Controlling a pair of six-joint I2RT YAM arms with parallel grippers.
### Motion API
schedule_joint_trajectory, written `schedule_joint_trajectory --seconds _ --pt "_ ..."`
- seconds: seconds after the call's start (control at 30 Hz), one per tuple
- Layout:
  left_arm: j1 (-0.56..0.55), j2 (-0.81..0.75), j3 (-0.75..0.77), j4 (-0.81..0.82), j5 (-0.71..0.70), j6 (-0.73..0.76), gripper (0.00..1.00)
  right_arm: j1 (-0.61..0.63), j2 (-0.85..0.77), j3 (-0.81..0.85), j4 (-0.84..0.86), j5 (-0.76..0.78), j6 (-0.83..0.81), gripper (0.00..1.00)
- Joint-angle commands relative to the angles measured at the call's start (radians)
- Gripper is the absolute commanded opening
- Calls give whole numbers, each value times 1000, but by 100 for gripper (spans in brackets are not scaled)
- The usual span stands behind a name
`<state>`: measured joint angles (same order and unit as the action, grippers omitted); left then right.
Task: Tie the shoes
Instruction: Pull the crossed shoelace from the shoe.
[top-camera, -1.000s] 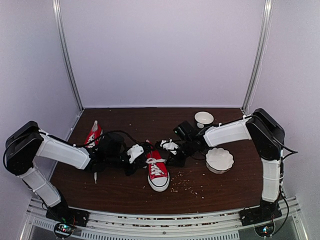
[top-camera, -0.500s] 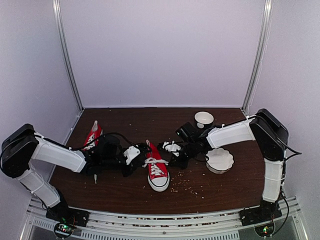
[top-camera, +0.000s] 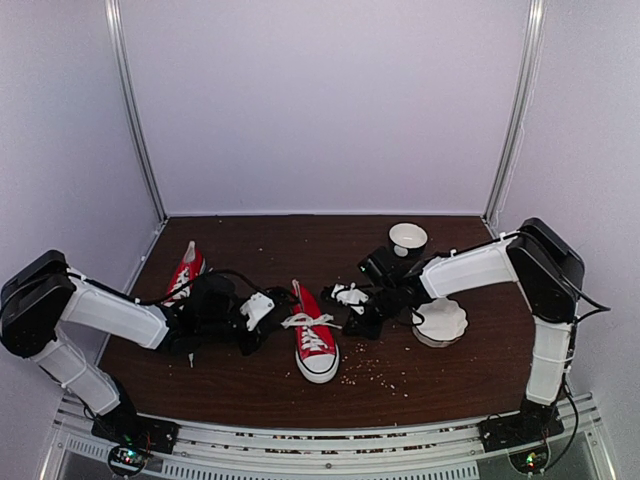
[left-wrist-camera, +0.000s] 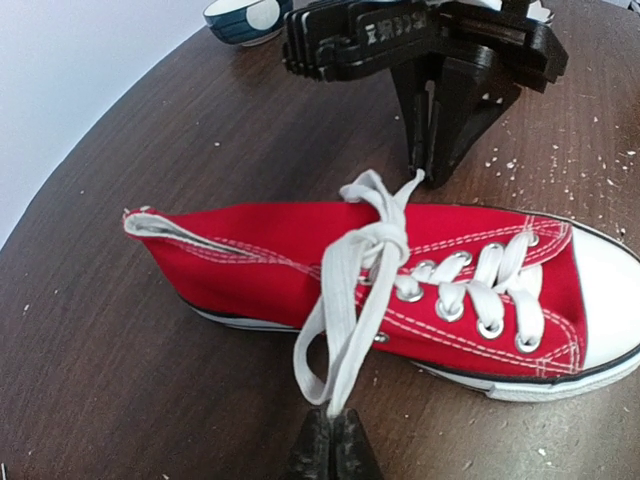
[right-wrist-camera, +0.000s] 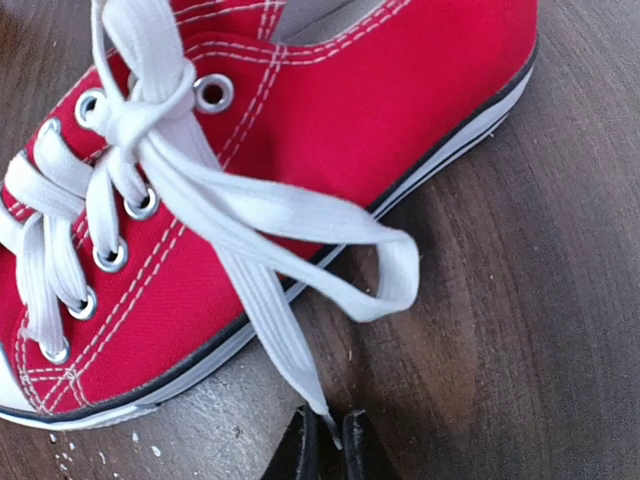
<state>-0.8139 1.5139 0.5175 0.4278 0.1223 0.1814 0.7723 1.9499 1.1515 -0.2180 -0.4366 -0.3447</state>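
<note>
Left gripper (left-wrist-camera: 333, 428): clenched on one lace end (left-wrist-camera: 335, 330), which rises from your fingertips to the knot (left-wrist-camera: 385, 245).
Right gripper (right-wrist-camera: 327, 440): pinched on the lace end (right-wrist-camera: 290, 350); only its very tip sits between the fingers.
Sneaker (top-camera: 315, 345): lies between the two grippers, side-on, just ahead of each set of fingertips.
Reason for hold: the opposed grips let you pull outward, which should cinch the loose knot over the top eyelets.
Risk: the right pinch is shallow and may slip.
Second sneaker (top-camera: 185, 268): behind the left fingers, well apart.
</note>
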Motion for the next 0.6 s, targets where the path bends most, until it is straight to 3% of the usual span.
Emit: schedule_joint_trajectory --seconds 0.0,0.23,0.57 --pt "12 -31 -24 45 -48 -17 0 -8 -29 -21 -36 38 9 16" --pt "25 -41 -46 59 -58 -29 0 -20 -80 -53 9 13 12 19" --pt "27 -31 -44 70 -36 -28 0 -5 21 9 58 -36 22 31"
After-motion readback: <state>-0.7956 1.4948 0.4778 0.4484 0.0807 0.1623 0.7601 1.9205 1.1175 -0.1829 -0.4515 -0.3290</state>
